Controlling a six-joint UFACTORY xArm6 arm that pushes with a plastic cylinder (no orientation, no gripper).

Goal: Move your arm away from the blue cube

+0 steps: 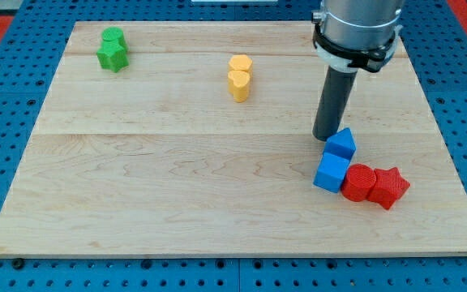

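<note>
Camera view: a pale wooden counter [177,178] is seen filling most of the frame, laid on a blue perforated base [6,97]. The arm's grey housing [357,28] is seen at the view's top right, and from it a straight dark rod is carried down to the counter.

No jaws are fitted to the tool, so nothing can be opened or closed and nothing is held; only my tip [326,138] is set on the wood. It is seen just beside the upper blue block [341,143], at that block's left; whether the two are touching cannot be told.

The blue cube [332,172] is found right of centre toward the view's bottom, directly below the upper blue block and touching it. At its right a red cylinder-like block [358,182] is pressed against it, with a red star block [387,187] beyond. Two yellow blocks [239,77] are stacked in line near the top centre, and two green blocks [113,49] lie at the top left, both well apart from the tip.

For the step to be done well, the tip should be drawn toward the view's upper left, over bare wood. A path downward or rightward is best avoided, since the blue pair would be pushed.
</note>
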